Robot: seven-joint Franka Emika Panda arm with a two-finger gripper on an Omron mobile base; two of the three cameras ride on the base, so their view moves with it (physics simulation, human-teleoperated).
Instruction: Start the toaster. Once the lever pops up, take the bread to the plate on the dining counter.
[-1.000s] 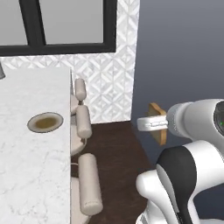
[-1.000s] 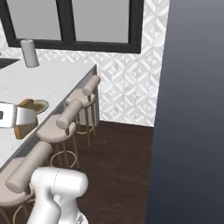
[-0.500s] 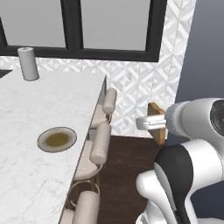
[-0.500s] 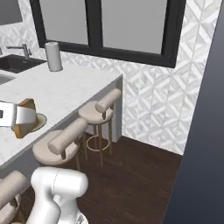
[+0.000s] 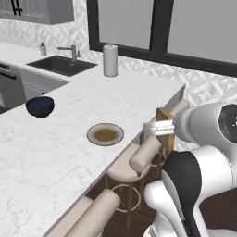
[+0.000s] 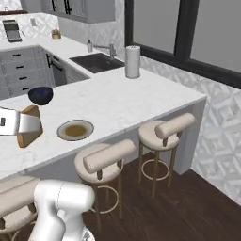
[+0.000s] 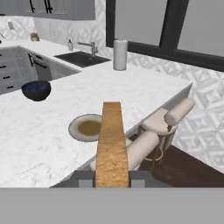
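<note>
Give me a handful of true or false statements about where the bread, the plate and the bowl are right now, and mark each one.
1. The pincer is shut on the bread. True.
2. The bread already lies on the plate. False: the plate holds nothing and the bread is in the pincer, off the edge of the dining counter, above the stools.
3. The plate sits on the dining counter near the edge with the stools. True.
4. The dark blue bowl stands on the plate. False: it stands apart from the plate, on the marble top.
5. The paper towel roll lies on its side. False: it stands upright near the sink.
</note>
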